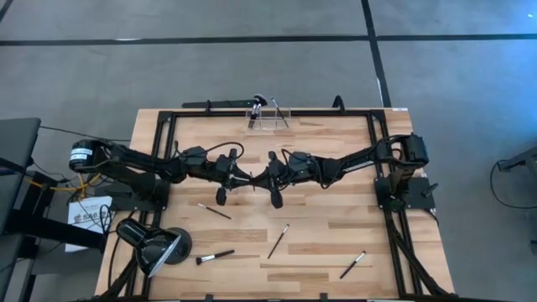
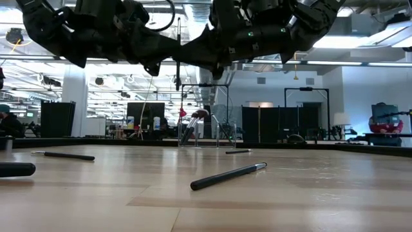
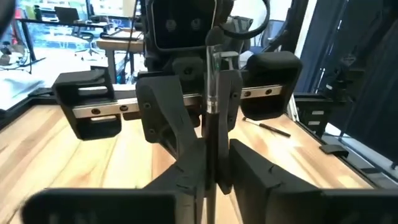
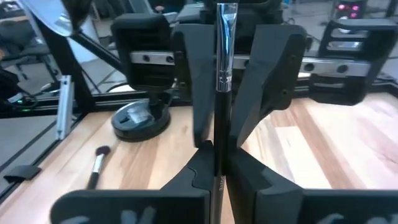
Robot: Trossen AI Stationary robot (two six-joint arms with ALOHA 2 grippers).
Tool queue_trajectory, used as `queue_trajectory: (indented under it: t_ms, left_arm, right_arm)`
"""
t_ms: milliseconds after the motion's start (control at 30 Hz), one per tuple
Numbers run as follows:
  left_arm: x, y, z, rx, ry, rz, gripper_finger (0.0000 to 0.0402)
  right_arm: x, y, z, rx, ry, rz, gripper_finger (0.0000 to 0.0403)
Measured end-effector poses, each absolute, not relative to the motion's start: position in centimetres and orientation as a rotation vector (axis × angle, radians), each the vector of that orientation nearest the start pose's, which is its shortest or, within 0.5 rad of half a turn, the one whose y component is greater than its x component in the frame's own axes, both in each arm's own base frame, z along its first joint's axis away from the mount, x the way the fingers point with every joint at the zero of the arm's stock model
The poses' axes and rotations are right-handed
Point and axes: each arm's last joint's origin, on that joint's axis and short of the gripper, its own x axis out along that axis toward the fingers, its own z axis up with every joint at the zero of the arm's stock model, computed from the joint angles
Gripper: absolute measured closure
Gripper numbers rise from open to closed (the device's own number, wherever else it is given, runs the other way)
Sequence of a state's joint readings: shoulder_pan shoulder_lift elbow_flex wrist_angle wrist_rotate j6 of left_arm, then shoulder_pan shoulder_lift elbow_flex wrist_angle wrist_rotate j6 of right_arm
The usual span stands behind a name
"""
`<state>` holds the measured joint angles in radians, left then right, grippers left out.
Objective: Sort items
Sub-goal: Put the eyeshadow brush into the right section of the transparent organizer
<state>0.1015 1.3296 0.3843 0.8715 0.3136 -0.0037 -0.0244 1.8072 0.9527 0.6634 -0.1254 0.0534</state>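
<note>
Both grippers meet above the table's middle with one slim makeup brush [image 2: 178, 35] between them. It has a dark handle and a silver ferrule [image 4: 224, 62], and it stands upright with the bristles up. My left gripper [image 1: 245, 176] comes in from the table's left and my right gripper [image 1: 263, 178] from the right, the left opening and the right shut on the brush. Several other brushes lie flat on the wood: [image 1: 214, 210], [image 1: 278, 240], [image 1: 215, 257], [image 1: 352, 264]. A clear holder [image 1: 267, 113] at the far edge has brushes standing in it. My left gripper [image 3: 208, 180] is opening around the brush's dark handle [image 3: 208, 146] below the ferrule, between its two fingers. It reaches level from the table's left, fingers across the handle. The brush stands upright, lifted clear of the table. My right gripper [image 4: 217, 168] pinches the same handle [image 4: 218, 134] below the silver ferrule, between its two fingers. It reaches level from the table's right, facing the left gripper, fingers across the handle. Ferrule and bristles stand above the fingers.
A black desk lamp with a round head [image 1: 151, 243] sits at the near left corner. A black frame [image 1: 377, 151] runs along the table's sides and far edge. In the low view a brush [image 2: 228, 175] lies close in front. Bare wood shows under the grippers.
</note>
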Motion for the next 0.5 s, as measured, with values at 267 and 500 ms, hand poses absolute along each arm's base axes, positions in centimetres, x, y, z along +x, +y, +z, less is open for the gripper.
queue_trajectory:
  t_ms: [267, 500]
  left_arm:
    - [23.2, 4.0, 20.1, -0.091, 0.062, -0.108, 0.0297]
    - [21.5, 4.4, 22.2, -0.090, 0.012, -0.075, 0.0297]
  right_arm:
    - [37.7, -2.4, 19.1, 0.076, 0.260, -0.095, 0.0386]
    - [36.1, -7.2, 18.1, 0.102, 0.294, -0.258, 0.0396]
